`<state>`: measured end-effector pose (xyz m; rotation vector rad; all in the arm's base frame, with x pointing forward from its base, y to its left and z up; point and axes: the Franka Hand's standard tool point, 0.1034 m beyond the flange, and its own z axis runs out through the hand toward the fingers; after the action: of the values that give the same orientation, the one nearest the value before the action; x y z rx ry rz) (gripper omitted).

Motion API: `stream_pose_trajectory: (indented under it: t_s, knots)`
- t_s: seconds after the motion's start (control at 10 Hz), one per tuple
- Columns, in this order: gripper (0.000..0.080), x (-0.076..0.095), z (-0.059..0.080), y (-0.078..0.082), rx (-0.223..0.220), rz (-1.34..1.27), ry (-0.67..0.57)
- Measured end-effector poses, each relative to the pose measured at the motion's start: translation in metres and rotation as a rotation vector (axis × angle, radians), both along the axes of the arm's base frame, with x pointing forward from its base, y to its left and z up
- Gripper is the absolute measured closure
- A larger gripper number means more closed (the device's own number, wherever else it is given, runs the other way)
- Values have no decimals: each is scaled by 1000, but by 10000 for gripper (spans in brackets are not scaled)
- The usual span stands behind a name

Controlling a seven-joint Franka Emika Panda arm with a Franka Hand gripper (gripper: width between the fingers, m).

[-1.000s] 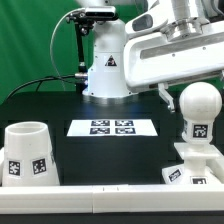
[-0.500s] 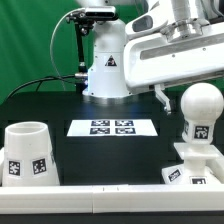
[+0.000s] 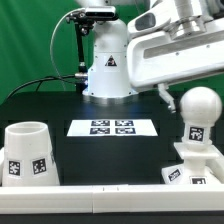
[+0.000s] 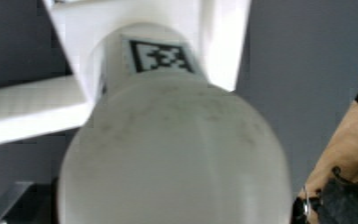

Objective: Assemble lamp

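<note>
Three lamp parts in sight. Bulb (image 3: 198, 110) stands upright on the base (image 3: 195, 165), exterior view's right, round head up. On wrist cam the bulb fills the frame, tag on its neck. Shade (image 3: 27, 152) is well apart at exterior view's left. Marker board (image 3: 112, 127) lies btwn them on the desk (image 3: 60, 110). My claw (image 3: 165, 97) hangs near the bulb's head, open.
</note>
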<state>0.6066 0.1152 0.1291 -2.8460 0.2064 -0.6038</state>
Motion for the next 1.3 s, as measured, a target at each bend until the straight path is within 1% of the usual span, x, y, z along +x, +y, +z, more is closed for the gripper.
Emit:
stream_pose_trajectory:
  t_s: [0.1, 0.2, 0.3, 0.4, 0.5, 0.6, 0.9, 1.0, 1.1, 1.2, 1.3]
  knots:
    - [100, -1, 0, -1, 12, 19, 94]
    - [100, -1, -4, -10, 2, 29, 134]
    - [100, -7, -9, -18, 1, 42, 186]
    - [100, -11, -12, -23, 8, 48, 231]
    - [100, -16, -14, -23, 33, 57, 312]
    - [100, -17, -11, -21, 51, 67, 357]
    - [100, -15, -12, -21, 52, 69, 363]
    - [100, -15, -13, -22, 45, 69, 374]
    - [100, -12, -12, -27, 16, 67, 400]
    - [100, -5, -6, -24, -8, 32, 414]
    - [100, -1, -2, -13, -50, 29, 405]
